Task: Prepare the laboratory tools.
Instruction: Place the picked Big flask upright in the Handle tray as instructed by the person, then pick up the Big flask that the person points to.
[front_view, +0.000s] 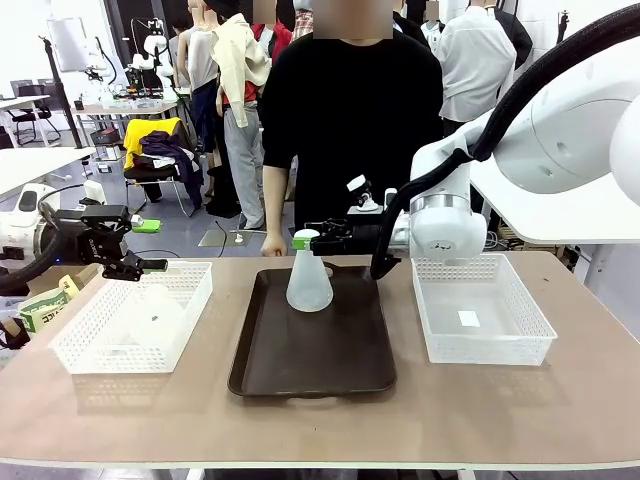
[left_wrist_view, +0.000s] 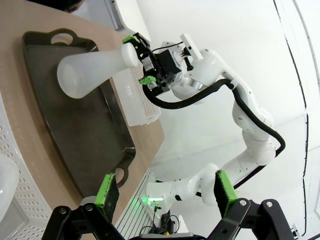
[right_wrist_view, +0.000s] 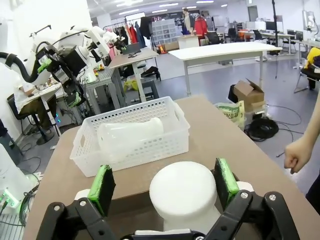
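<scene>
Fingers (right_wrist_view: 102, 187) of the right gripper (right_wrist_view: 164, 185) sit spread apart around the neck of the flask (front_view: 309, 285) standing on the tray (front_view: 300, 372) (placing looks done), so next I'd guess the open, empty left gripper (left_wrist_view: 165, 192) drops into the basket (front_view: 120, 358) for the second flask (front_view: 150, 318) lying there.

We've got glossy white arm shells (front_view: 560, 130), with a black corrugated cable hose (front_view: 520, 82) along the right one. On left tool (left_wrist_view: 165, 192) and right tool (right_wrist_view: 164, 185): black linkage, round pivot screws, green pads (left_wrist_view: 107, 192). Person's top (front_view: 350, 110): black, short sleeves.
</scene>
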